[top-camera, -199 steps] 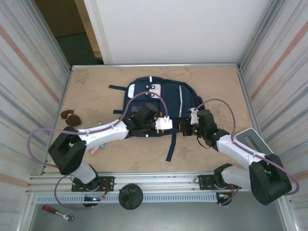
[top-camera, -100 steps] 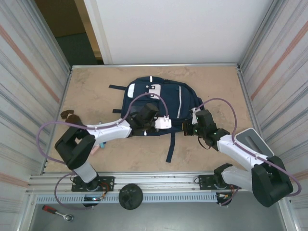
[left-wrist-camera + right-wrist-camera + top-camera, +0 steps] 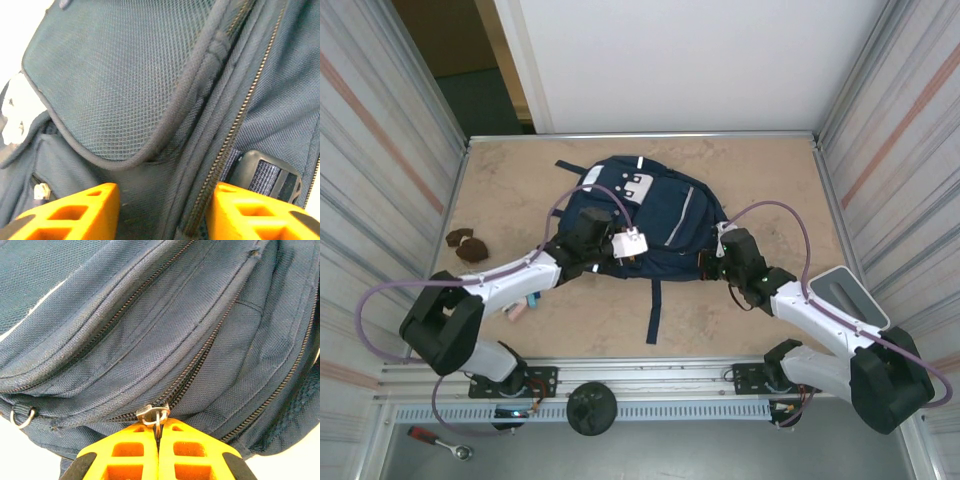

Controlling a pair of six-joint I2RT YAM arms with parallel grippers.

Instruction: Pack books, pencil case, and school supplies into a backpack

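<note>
- Firstly, at the far left of the table (image 3: 760, 170), two brown lumpy pieces (image 3: 466, 245) lie near the wall, well apart from the backpack.
- Just right of them and nearer the arms' bases, the school supplies (image 3: 523, 306), a small pink piece and a slim blue one, lie on the table touching or just beside the left arm. They are outside the bag.
- The left gripper (image 3: 162, 212) is at the left side of the backpack (image 3: 665, 215). Its orange fingers (image 3: 75, 210) stand apart, with the bag's mesh pocket, a zip line and a black buckle in front of the gap. No fold is visibly pinched between them.
- The backpack lies flat in the middle of the table, turned a little on the slant. Its white patch and stripes face up and one strap trails towards the near edge. What is inside cannot be seen. The zip lines seen from both wrists look closed along the stretches in view.
- The right gripper (image 3: 158, 440) is at the bag's right lower edge. Its jaws are pressed together on the metal zip pull (image 3: 157, 421), and the slider sits just above the fingertips.
- A grey tray (image 3: 847, 292) sits at the far right edge, partly under the right arm. Its contents cannot be made out.
</note>
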